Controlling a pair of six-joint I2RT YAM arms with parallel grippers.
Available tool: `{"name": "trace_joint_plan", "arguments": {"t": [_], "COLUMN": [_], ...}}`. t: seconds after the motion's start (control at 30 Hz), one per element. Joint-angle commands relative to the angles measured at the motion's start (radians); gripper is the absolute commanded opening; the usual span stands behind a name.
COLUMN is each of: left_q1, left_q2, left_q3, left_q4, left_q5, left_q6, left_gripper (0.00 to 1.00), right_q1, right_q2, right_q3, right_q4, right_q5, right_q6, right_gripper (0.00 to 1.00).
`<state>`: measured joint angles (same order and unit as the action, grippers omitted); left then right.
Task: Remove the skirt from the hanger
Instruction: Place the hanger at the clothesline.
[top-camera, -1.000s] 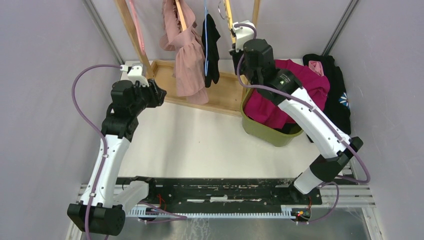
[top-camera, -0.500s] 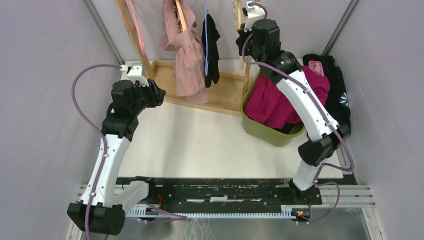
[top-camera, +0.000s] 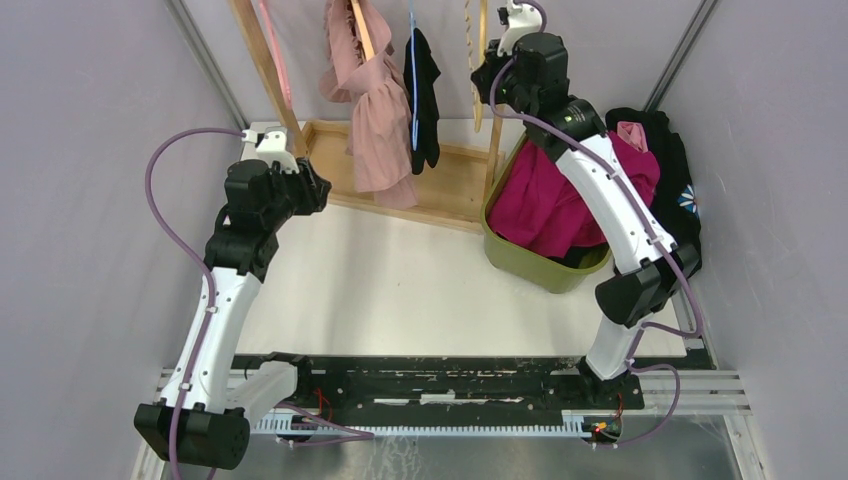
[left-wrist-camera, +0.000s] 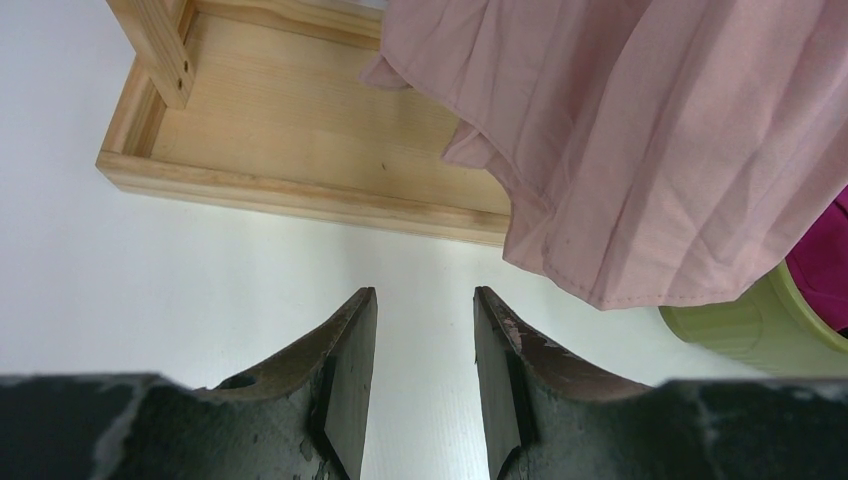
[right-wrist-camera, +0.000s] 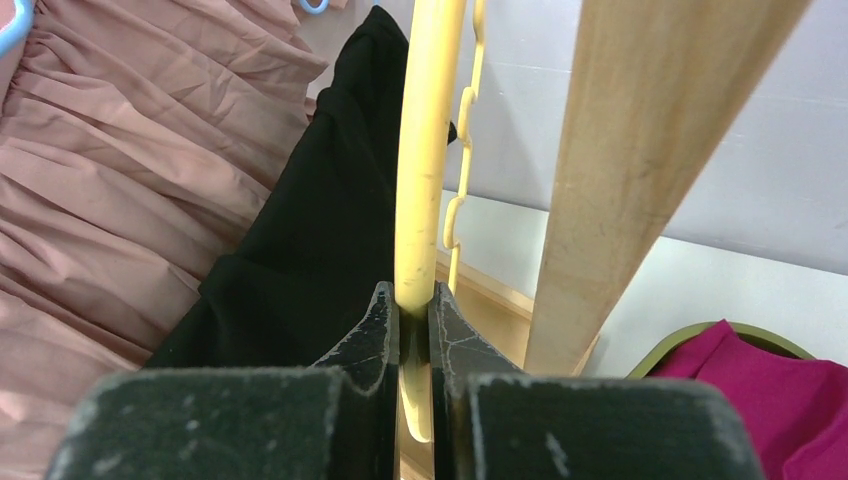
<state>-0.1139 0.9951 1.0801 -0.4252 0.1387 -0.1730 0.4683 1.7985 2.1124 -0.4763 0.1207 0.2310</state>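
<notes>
**Right arm carries the bare hanger toward the rack**

A second ago the right tool (top-camera: 488, 72) sat lower in the overhead view, just above the upper left corner of the green bin (top-camera: 530, 262). Now it is near the top edge, right of centre, and the pale yellow hanger (top-camera: 481, 40) has moved with it. The left arm has not shifted. Its left tool (top-camera: 318, 188) hangs over the bench (top-camera: 400, 280) at centre left, beside the wooden rack base (top-camera: 450, 190).

The magenta skirt (top-camera: 545, 205) lies heaped in the bin, off the hanger, as it did before.

The right wrist view shows what the overhead cannot: the right tool (right-wrist-camera: 410, 300) is pinched narrow on the hanger (right-wrist-camera: 428, 150), fingers pressed against both sides of the bar. The black garment (right-wrist-camera: 310, 230) hangs just behind, and a rack post (right-wrist-camera: 640, 150) stands to the right.

The left wrist view shows the left tool (left-wrist-camera: 423, 300) part-way apart and holding nothing. The pink garment (left-wrist-camera: 650, 130) drapes across the upper right, above the rack base (left-wrist-camera: 270, 130).
</notes>
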Motion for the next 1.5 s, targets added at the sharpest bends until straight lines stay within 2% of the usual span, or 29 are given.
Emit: {"name": "trace_joint_plan", "arguments": {"t": [0.0,0.3,0.6,1.0,1.3,1.47], "left_q1": [-0.005,-0.007,-0.007,-0.006,-0.007,-0.010], "left_q2": [-0.004,-0.001,-0.001,0.002,0.058,0.130], "left_q3": [0.010,0.011,0.023,0.053,0.132,0.294], "left_q4": [0.017,0.020,0.022,0.064,0.101,0.101], "left_q5": [-0.023,-0.039,-0.037,-0.047,-0.044,0.027], "left_q6": [0.061,0.063,0.057,0.055,0.059,-0.006], "left_gripper": [0.47,0.48,0.48,0.52,0.50,0.47], "right_q1": [-0.020,-0.021,-0.021,-0.021,-0.020,-0.020], "right_q2": [-0.006,-0.056,-0.226,-0.438,-0.533,-0.600], "right_q3": [-0.045,-0.177,-0.339,-0.487,-0.528,-0.543], "right_q4": [0.107,0.132,0.160,0.177,0.174,0.147], "right_q5": [0.034,0.049,0.036,0.038,0.016,0.014], "right_q6": [0.041,-0.006,-0.025,-0.103,-0.139,-0.147], "right_gripper": [0.01,0.26,0.49,0.74,0.79,0.79]}}
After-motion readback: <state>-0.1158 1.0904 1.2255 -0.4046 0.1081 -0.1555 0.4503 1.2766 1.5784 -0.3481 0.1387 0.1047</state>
